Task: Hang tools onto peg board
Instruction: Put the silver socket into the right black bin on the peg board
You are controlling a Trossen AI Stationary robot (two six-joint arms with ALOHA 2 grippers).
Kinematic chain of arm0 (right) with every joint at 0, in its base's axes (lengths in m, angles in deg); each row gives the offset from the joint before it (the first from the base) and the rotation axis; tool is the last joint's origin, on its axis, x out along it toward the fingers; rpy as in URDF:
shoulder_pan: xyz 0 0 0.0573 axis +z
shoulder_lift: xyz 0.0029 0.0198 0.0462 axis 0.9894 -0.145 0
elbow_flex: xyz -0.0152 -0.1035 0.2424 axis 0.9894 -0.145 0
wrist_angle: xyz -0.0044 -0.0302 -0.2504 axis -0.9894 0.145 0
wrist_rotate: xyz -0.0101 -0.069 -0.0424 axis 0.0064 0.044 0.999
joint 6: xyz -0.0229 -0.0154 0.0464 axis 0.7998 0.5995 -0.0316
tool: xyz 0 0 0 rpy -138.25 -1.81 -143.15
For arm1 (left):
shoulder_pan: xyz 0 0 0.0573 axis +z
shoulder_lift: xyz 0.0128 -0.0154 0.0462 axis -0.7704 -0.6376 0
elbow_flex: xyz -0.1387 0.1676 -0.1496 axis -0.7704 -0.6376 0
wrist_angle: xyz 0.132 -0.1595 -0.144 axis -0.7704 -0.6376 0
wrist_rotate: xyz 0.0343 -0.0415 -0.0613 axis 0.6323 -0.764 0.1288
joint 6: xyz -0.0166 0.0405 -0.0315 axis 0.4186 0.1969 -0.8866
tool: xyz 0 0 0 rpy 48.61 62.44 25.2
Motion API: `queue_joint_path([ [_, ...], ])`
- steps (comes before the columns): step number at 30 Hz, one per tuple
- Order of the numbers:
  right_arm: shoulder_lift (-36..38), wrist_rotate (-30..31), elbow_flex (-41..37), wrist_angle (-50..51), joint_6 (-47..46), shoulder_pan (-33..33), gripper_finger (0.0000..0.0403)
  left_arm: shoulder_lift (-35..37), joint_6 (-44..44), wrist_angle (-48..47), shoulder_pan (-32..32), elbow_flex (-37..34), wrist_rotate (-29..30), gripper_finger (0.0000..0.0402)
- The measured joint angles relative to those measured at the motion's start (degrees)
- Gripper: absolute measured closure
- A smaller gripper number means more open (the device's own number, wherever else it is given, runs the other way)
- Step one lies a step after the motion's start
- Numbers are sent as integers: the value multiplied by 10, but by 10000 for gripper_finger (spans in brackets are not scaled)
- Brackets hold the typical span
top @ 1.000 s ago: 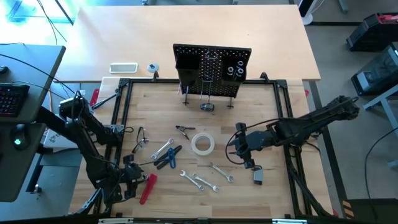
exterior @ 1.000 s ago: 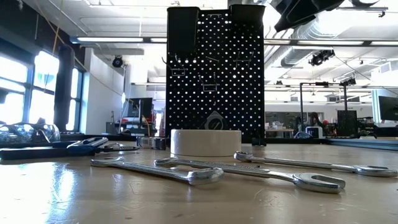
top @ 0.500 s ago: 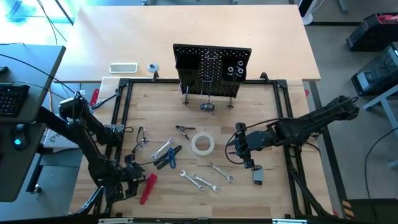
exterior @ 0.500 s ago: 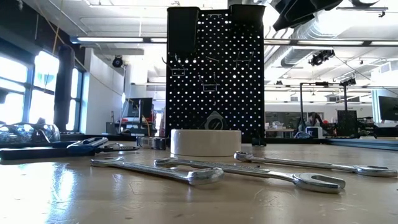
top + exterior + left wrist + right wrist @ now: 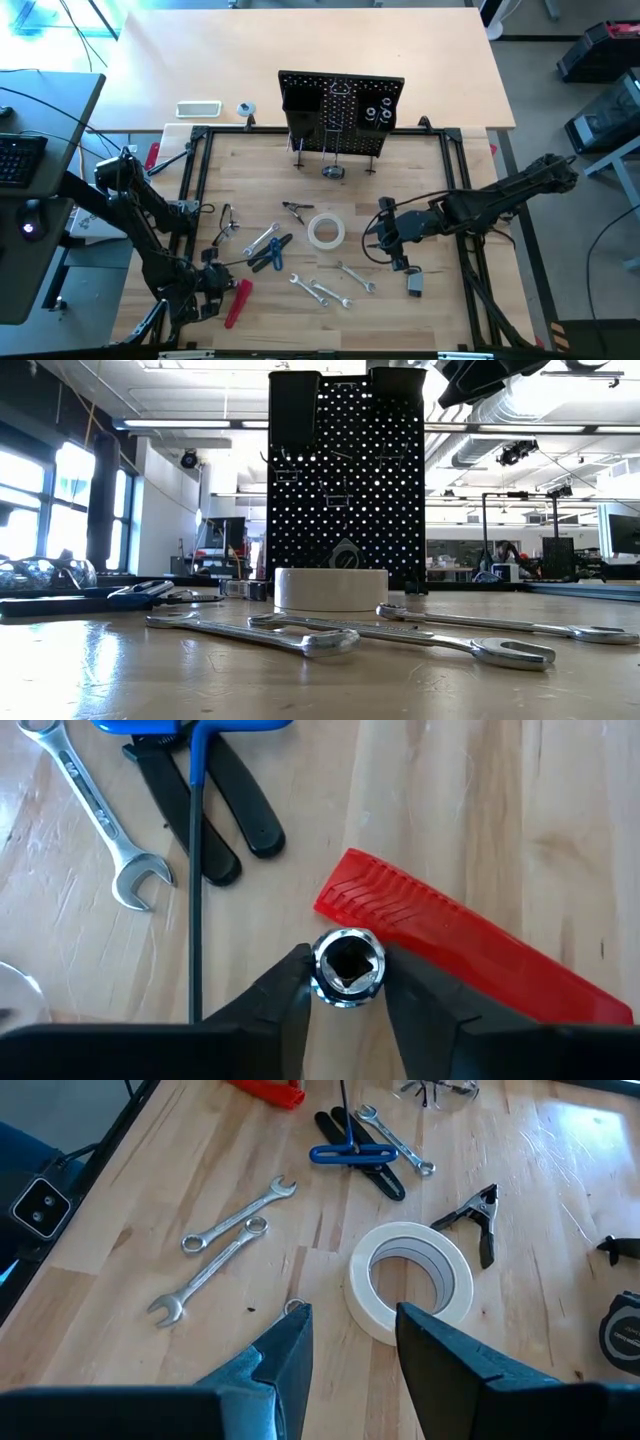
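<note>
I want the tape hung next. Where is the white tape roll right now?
In the high view the tape roll lies flat near the table's middle, in front of the peg board, between the black clamp and the right pincer.

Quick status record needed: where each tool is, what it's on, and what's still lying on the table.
left tool: near-left table corner, fingers closing around a silver socket
right tool: open, empty, hovering beside the white tape roll
peg board: upright at the far edge
still on table: wrenches, blue-handled pliers, black clamp, red-handled tool
</note>
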Motion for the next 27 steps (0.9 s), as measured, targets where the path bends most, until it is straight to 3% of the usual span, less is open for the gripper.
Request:
queue_joint_path([
  [11, 0, 0, 0, 0, 0, 0, 263, 0, 2, 0, 7, 0, 38, 311],
  [15, 0, 0, 0, 0, 0, 0, 263, 1, 41, 15, 30, 0, 49, 312],
  [21, 0, 3, 0, 4, -11, 0, 263, 24, 154, 38, 96, 0, 81, 313],
  [27, 0, 39, 0, 25, -41, 10, 263, 88, 341, 94, 194, 0, 128, 314],
])
